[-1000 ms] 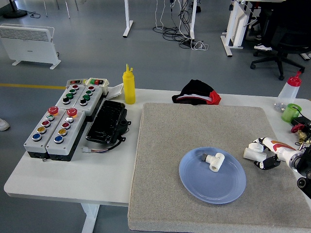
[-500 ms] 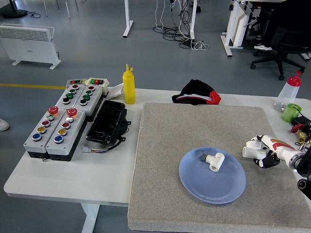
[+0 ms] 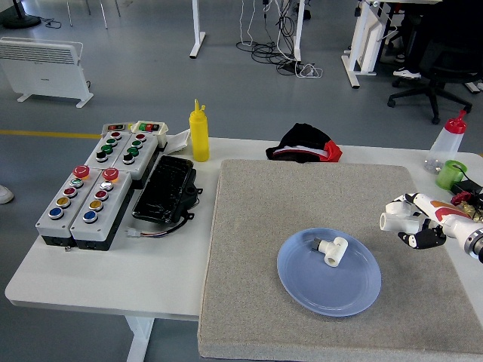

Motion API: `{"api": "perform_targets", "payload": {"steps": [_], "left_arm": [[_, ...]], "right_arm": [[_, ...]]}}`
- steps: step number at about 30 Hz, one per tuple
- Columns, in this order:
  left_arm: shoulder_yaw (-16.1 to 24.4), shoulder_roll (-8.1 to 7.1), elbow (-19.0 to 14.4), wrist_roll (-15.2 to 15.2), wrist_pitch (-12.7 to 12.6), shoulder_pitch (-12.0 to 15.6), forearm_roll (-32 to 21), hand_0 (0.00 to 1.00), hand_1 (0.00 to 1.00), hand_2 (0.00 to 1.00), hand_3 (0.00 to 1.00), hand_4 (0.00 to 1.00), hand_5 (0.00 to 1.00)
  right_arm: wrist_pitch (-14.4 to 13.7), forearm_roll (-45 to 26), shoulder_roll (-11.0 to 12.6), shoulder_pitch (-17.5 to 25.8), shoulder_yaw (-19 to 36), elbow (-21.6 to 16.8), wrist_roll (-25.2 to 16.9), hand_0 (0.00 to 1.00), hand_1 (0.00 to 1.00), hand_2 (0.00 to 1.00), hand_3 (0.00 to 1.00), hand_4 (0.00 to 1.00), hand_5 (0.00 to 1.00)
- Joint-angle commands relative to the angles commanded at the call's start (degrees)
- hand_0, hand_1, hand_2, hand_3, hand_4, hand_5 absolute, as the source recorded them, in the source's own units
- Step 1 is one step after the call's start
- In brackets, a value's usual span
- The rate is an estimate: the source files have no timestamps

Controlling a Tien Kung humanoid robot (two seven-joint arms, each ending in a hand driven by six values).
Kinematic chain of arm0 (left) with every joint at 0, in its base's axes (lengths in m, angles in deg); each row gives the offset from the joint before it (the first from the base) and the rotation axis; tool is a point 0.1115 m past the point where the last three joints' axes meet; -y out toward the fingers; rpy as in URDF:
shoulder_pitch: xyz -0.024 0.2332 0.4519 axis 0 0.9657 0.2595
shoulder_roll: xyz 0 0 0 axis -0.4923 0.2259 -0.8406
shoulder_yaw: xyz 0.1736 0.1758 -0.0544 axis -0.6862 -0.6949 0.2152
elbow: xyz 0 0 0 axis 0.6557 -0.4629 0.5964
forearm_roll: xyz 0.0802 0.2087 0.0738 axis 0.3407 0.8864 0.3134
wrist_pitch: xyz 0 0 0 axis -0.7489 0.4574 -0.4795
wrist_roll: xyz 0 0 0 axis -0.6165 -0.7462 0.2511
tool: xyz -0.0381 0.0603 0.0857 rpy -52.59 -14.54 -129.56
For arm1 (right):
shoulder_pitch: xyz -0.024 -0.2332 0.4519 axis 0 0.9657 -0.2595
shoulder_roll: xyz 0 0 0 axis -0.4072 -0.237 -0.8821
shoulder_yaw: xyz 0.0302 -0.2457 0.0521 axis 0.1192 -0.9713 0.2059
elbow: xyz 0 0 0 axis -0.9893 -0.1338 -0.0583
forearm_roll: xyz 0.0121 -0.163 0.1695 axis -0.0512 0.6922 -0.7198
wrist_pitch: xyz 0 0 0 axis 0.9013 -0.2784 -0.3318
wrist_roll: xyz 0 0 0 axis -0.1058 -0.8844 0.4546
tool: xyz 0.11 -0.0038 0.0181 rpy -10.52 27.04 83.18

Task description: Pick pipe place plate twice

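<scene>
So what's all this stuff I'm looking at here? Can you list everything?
plate: one, blue, on the grey mat, near the front.
pipe fitting on the plate: one, white, lying on the plate.
second pipe fitting: one, white, held in the right hand, off the plate's right side.
mat: one, grey, covering the table's right part.
button boxes: four, grey with coloured buttons, table's left.
black tray: one, beside the button boxes.
squeeze bottle: one, yellow, at the far edge.
cloth: one, black and red, far edge.
clear bottle: one, red cap, far right.
cup: one, green, far right.
right hand: one, white and black, fingers around the second pipe fitting.
</scene>
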Motion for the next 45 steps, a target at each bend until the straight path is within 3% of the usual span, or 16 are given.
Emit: {"api": "perform_targets", "payload": {"steps": [3, 4, 7, 9, 10, 11, 15, 16, 21, 22, 27, 28, 33, 34, 40, 45], "left_arm": [[0.05, 0.0, -0.01, 0.09, 0.02, 0.05, 0.09, 0.579, 0.565, 0.564, 0.539, 0.442, 0.998], [0.06, 0.0, -0.01, 0.11, 0.02, 0.05, 0.11, 0.579, 0.565, 0.565, 0.539, 0.442, 0.998], [0.09, 0.0, -0.02, 0.19, 0.02, 0.11, 0.2, 0.579, 0.565, 0.565, 0.539, 0.442, 0.998], [0.14, 0.0, -0.02, 0.22, 0.03, 0.14, 0.26, 0.579, 0.565, 0.565, 0.539, 0.442, 0.998], [0.12, 0.0, -0.02, 0.2, 0.03, 0.14, 0.22, 0.58, 0.565, 0.565, 0.539, 0.443, 0.998], [0.1, 0.0, -0.02, 0.18, 0.02, 0.14, 0.18, 0.58, 0.565, 0.565, 0.539, 0.443, 0.998], [0.04, 0.0, 0.0, 0.05, 0.04, 0.14, 0.05, 0.58, 0.565, 0.565, 0.539, 0.443, 0.998], [0.06, 0.0, 0.0, 0.05, 0.03, 0.14, 0.07, 0.579, 0.565, 0.565, 0.539, 0.443, 0.998], [0.02, 0.0, 0.0, 0.03, 0.02, 0.16, 0.07, 0.579, 0.565, 0.565, 0.539, 0.443, 0.998], [0.02, 0.0, 0.0, 0.03, 0.02, 0.17, 0.06, 0.579, 0.565, 0.564, 0.539, 0.443, 0.998], [0.12, 0.0, -0.03, 0.12, 0.05, 0.21, 0.28, 0.579, 0.565, 0.564, 0.539, 0.443, 0.998], [0.15, 0.0, -0.03, 0.13, 0.04, 0.23, 0.3, 0.579, 0.565, 0.564, 0.539, 0.443, 0.998], [0.24, 0.0, -0.05, 0.23, 0.08, 0.27, 0.49, 0.579, 0.565, 0.564, 0.539, 0.443, 0.998], [0.26, 0.0, -0.05, 0.24, 0.09, 0.28, 0.51, 0.579, 0.565, 0.563, 0.539, 0.443, 0.998], [0.31, 0.0, -0.06, 0.31, 0.11, 0.25, 0.57, 0.579, 0.564, 0.563, 0.537, 0.442, 0.998], [0.32, 0.0, -0.06, 0.3, 0.11, 0.25, 0.54, 0.579, 0.564, 0.563, 0.537, 0.442, 0.998]], "right_arm": [[1.54, 0.18, 1.21, 0.35, -1.35, -7.45, 1.78, 0.388, 0.448, 0.5, 0.57, 0.479, 0.174], [1.92, 0.25, 1.46, 0.41, -1.75, -9.6, 2.24, 0.539, 0.541, 0.532, 0.592, 0.501, 0.202], [2.43, 1.07, 1.87, 0.56, -3.52, -16.0, 3.39, 0.539, 0.541, 0.532, 0.592, 0.501, 0.202], [2.44, 1.62, 1.88, 0.58, -4.32, -18.46, 3.7, 0.539, 0.541, 0.532, 0.592, 0.501, 0.202], [2.37, 1.84, 1.89, 0.56, -4.74, -19.21, 3.8, 0.644, 0.601, 0.567, 0.621, 0.514, 0.225], [2.3, 2.0, 1.91, 0.53, -5.08, -19.82, 3.87, 0.644, 0.601, 0.567, 0.621, 0.514, 0.225], [2.35, 2.64, 1.69, 0.11, -7.15, -21.39, 3.73, 0.644, 0.601, 0.567, 0.621, 0.514, 0.225], [2.38, 2.73, 1.46, -0.05, -7.69, -21.42, 3.71, 0.744, 0.667, 0.642, 0.659, 0.542, 0.253], [3.21, 3.35, 0.38, -0.57, -9.5, -20.77, 4.11, 0.744, 0.667, 0.642, 0.659, 0.542, 0.253], [3.28, 3.39, 0.32, -0.59, -9.59, -20.72, 4.14, 0.829, 0.749, 0.79, 0.756, 0.604, 0.295], [4.66, 4.45, -0.3, -0.65, -10.19, -19.97, 4.06, 0.829, 0.749, 0.79, 0.756, 0.604, 0.295], [5.08, 4.41, -0.29, -0.62, -10.13, -19.98, 4.06, 0.932, 0.849, 0.962, 0.908, 0.753, 0.396], [5.27, 4.54, -0.17, -0.39, -9.59, -19.99, 3.05, 0.932, 0.849, 0.962, 0.908, 0.753, 0.396], [5.28, 4.53, -0.14, -0.37, -9.52, -20.03, 2.94, 0.998, 0.928, 0.998, 0.998, 0.827, 0.385], [6.64, 3.94, 0.09, -0.23, -8.46, -20.25, 3.16, 0.998, 0.934, 0.998, 0.998, 0.836, 0.386], [6.07, 3.65, 0.5, 0.47, -5.96, -21.02, 2.82, 0.998, 0.934, 0.998, 0.998, 0.836, 0.386]]}}
